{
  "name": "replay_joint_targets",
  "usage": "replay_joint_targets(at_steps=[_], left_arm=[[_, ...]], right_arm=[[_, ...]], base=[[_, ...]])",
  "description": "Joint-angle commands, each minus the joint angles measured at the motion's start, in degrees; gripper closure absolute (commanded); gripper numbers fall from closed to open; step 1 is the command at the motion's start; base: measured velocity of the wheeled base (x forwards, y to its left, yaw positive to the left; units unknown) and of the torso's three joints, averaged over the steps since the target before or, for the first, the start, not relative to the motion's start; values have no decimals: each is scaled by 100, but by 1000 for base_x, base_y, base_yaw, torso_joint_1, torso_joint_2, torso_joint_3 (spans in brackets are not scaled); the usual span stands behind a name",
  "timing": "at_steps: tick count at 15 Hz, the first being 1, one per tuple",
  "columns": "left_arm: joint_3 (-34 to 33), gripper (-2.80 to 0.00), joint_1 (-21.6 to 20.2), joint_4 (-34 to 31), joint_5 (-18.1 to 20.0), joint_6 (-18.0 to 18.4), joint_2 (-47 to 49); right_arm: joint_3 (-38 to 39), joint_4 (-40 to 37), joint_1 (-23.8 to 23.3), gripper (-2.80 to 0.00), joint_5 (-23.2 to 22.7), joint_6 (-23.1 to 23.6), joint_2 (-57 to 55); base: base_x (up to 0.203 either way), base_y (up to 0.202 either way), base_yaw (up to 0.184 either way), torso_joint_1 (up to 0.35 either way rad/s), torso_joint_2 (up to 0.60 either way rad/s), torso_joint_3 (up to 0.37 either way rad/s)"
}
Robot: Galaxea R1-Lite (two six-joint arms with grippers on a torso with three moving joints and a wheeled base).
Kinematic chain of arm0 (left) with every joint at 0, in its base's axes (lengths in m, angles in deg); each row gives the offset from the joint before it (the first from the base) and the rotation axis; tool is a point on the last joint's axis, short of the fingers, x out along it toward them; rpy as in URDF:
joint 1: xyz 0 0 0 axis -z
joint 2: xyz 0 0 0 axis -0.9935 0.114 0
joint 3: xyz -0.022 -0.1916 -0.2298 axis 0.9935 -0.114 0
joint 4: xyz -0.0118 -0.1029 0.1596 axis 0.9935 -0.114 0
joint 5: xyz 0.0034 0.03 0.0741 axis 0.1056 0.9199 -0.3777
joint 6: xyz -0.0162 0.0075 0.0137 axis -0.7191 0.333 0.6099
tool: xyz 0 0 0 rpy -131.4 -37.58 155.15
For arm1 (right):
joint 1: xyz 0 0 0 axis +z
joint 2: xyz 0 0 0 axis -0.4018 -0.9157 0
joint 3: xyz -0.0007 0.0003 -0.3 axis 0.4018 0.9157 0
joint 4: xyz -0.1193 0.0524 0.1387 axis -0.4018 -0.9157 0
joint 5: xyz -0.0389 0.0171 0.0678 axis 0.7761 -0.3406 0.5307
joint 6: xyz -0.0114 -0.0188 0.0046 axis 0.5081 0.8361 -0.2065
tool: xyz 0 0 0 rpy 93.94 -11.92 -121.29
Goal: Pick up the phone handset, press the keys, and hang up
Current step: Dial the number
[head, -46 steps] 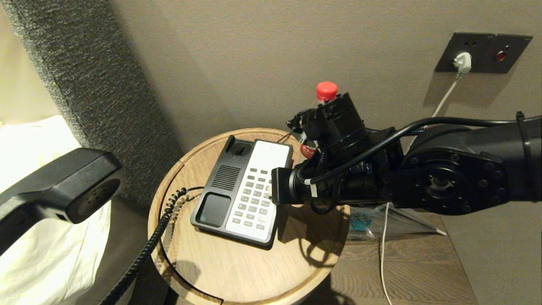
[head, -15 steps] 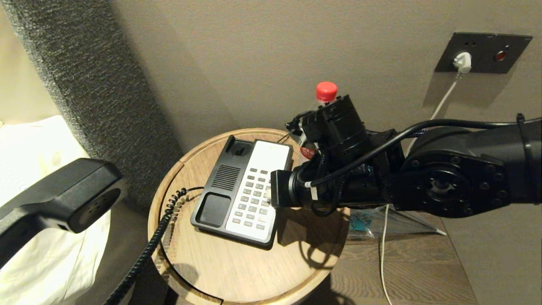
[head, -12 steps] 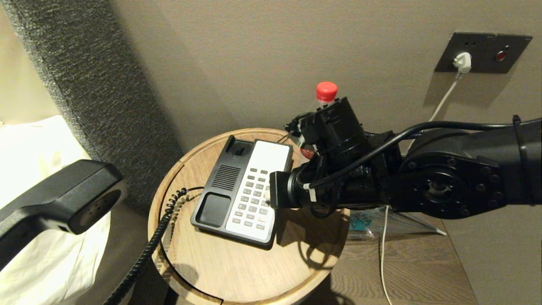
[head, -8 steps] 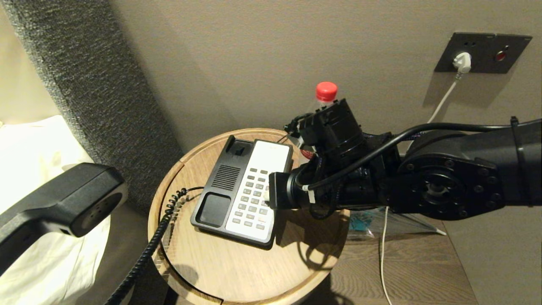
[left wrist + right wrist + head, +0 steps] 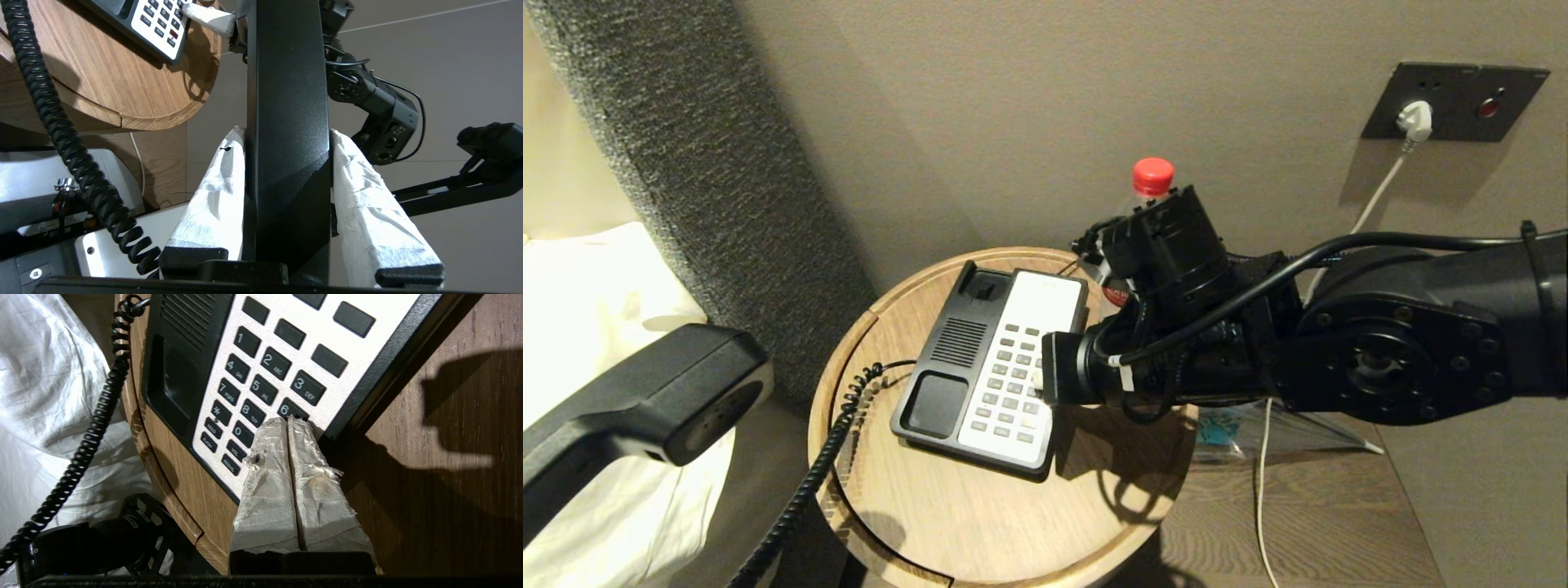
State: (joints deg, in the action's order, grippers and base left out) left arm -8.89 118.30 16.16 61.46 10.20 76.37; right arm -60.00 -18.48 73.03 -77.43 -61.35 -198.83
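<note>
One long black phone handset (image 5: 645, 400) hangs in the air off the round table's left side, over white bedding (image 5: 596, 343), clear of the phone base. The left gripper (image 5: 288, 143) has it clamped across the shaft, its two white-wrapped fingers (image 5: 212, 204) pressed against opposite sides of the black plastic. A black coiled cord (image 5: 805, 482) runs down from the phone base past the table's left edge. The black-and-white phone base (image 5: 992, 367) lies flat on the round wooden table (image 5: 980, 514), its empty cradle on the left and its keypad on the right. The right gripper (image 5: 288, 420) reaches in from the right over the keypad with its two wrapped fingers pressed together, holding nothing; the paired tips rest at the right-hand column of keys, just below the 6 key (image 5: 292, 410), though whether they press a key cannot be told. Behind the right arm (image 5: 1380, 359) stands a bottle with a red cap (image 5: 1152, 175). On the wall, a white plug (image 5: 1413, 118) sits in a dark socket plate (image 5: 1462, 102), its white cable (image 5: 1262, 490) trailing down to a lower wooden surface (image 5: 1307, 514) beside the table.
</note>
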Motion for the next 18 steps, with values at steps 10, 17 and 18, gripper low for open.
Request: replay_joint_targets(at_steps=[10,17,18], left_arm=[[-84,0,1,-13,8,-36,-71],[-92,0,-4,-8,17,-36,-79],[-92,0,-4,-8,17,-36,-79]], right_arm=[[11,13,129,0,31,-87,43],[11,4,120,0,39,-43,-27],[11,13,120,0,48,-34,-62]], base=[[0,0,0,0,0,0],[0,0,0,0,0,0],[0,0,0,0,0,0]])
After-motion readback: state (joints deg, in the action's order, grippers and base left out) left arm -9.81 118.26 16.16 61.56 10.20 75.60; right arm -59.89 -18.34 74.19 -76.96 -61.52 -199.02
